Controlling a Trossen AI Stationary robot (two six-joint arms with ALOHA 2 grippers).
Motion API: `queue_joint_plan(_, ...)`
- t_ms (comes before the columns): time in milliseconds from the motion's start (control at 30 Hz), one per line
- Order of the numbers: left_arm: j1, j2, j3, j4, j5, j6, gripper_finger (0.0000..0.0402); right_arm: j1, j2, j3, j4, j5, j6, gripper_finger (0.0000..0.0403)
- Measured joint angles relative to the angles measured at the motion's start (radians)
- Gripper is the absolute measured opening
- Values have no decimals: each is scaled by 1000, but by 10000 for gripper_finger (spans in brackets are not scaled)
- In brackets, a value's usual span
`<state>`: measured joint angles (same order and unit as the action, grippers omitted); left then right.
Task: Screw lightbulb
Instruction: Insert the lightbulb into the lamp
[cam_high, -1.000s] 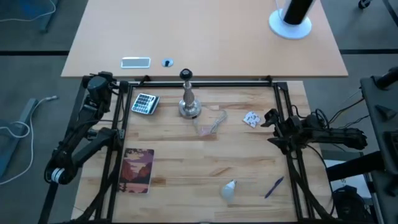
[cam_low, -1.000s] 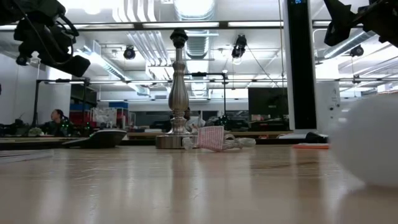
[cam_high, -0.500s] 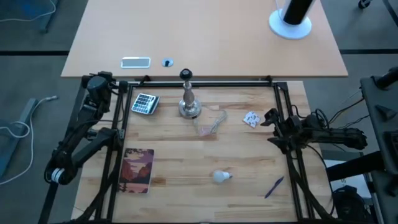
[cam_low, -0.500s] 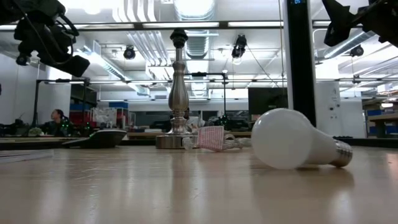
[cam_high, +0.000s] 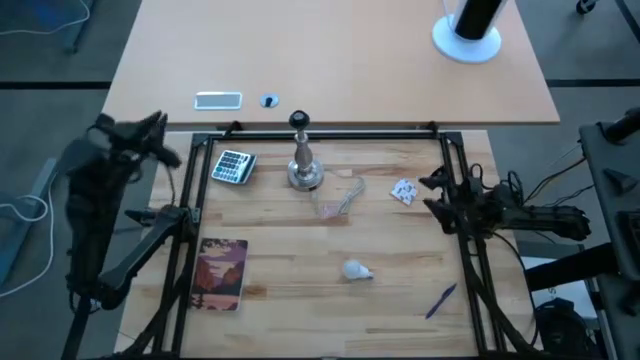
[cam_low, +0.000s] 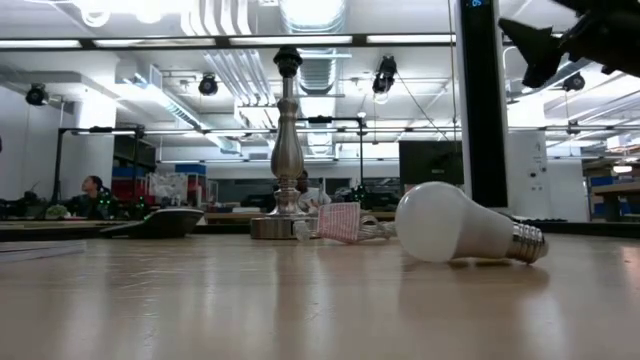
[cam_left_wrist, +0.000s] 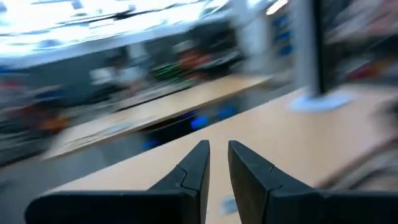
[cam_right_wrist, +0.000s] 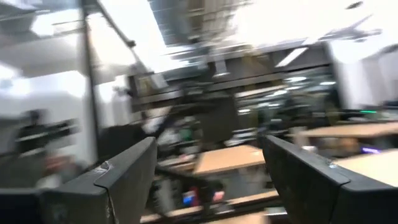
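While the bulb (cam_high: 354, 270) lies loose on the tabletop (cam_high: 300, 300), right pincer (cam_high: 432, 193) gapes wide, left pincer (cam_high: 160, 137) nearly closed.

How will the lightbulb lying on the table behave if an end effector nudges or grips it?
The lightbulb lies on its side on the wooden table, so a nudge would probably roll it in an arc around its narrow metal screw base. Its smooth, frosted round dome looks slippery and likely fragile, so a gentle grip seems wise.
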<state>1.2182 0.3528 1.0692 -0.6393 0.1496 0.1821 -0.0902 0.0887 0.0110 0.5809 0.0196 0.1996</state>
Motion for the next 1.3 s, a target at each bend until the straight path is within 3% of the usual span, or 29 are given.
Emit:
queue_joint_plan(133, 0, -50, 68, -83, 250, -219, 50, 0, 0, 4, 0, 100, 7, 279)
queue_joint_plan(267, 0, -94, 85, -61, 470, -418, 50, -2, 1, 43, -4, 136, 229, 274)
queue_joint_plan(333, 1, -110, 86, -24, 532, -486, 50, -2, 6, 77, -6, 176, 318, 273)
queue_joint_plan(600, 47, -113, 81, 180, 586, -575, 50, -2, 130, 334, -366, 167, 209, 287)
queue_joint_plan(733, 91, -42, 80, 290, 691, -599, 50, -2, 239, 479, -538, 166, 194, 296)
queue_joint_plan(900, 117, 57, 80, 363, 829, -638, 50, -2, 348, 607, -612, 166, 191, 305)
queue_joint_plan(1167, 117, 138, 80, 411, 837, -640, 50, -2, 454, 745, -605, 165, 155, 308)
queue_joint_plan(1300, 115, 182, 80, 612, 839, -716, 50, -2, 488, 807, -607, 165, 144, 301)
